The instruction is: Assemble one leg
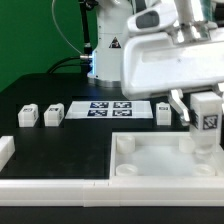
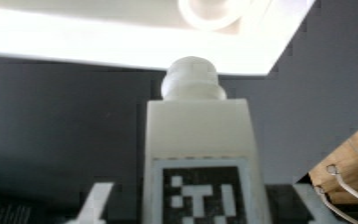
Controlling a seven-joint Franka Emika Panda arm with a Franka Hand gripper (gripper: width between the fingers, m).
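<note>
My gripper is shut on a leg, a small white block with a black-and-white marker on its face. It holds the leg upright over the near right corner of the large white tray-like piece, at or just above it. In the wrist view the leg fills the middle between my fingers, its round peg pointing toward a round corner socket of the tray. Three more legs lie on the table: two at the exterior view's left and one nearer the gripper.
The marker board lies flat behind the tray, between the loose legs. A white bar lies at the exterior view's left edge, and another long white part runs along the front. The arm's base stands behind.
</note>
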